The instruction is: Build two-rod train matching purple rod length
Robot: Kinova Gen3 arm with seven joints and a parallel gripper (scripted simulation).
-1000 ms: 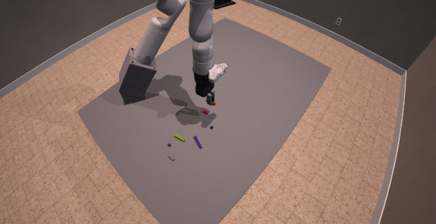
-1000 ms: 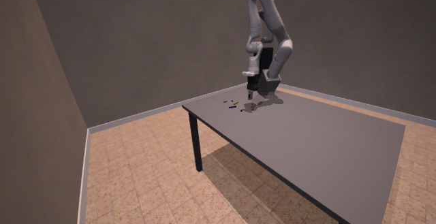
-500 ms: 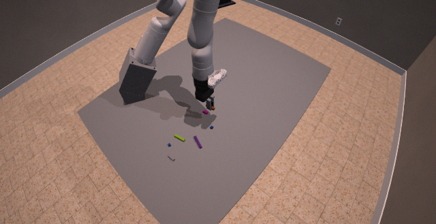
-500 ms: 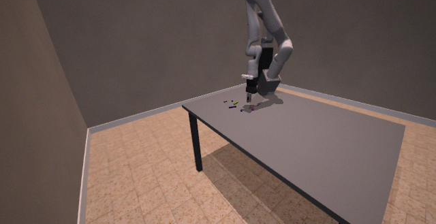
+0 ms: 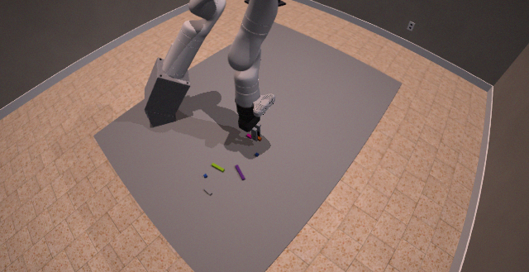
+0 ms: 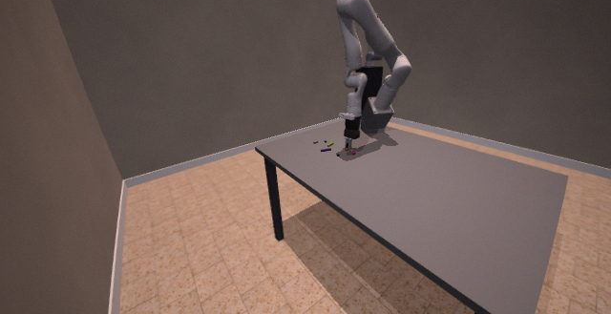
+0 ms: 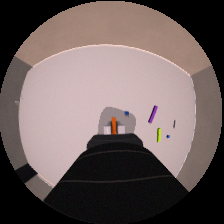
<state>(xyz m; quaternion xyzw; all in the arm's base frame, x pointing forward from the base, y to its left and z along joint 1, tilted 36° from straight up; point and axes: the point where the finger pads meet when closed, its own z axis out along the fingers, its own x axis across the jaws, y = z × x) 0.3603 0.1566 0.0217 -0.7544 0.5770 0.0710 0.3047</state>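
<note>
My gripper (image 5: 256, 133) is shut on the orange rod (image 5: 259, 138) and holds it low over the table, close to the magenta rod (image 5: 249, 136). In the wrist view the orange rod (image 7: 114, 125) stands out between the fingers. The purple rod (image 5: 240, 172) lies flat further toward the front, with the lime rod (image 5: 217, 167) to its left. A blue rod (image 5: 256, 155) lies in front of the gripper and a second blue rod (image 5: 205, 175) lies left of the lime one. The grey rod (image 5: 207, 192) lies nearest the front. In the wrist view the magenta rod is hidden.
The arm's dark base block (image 5: 165, 92) stands on the table at the back left. The rods sit near the table's left edge in the exterior view (image 6: 329, 147).
</note>
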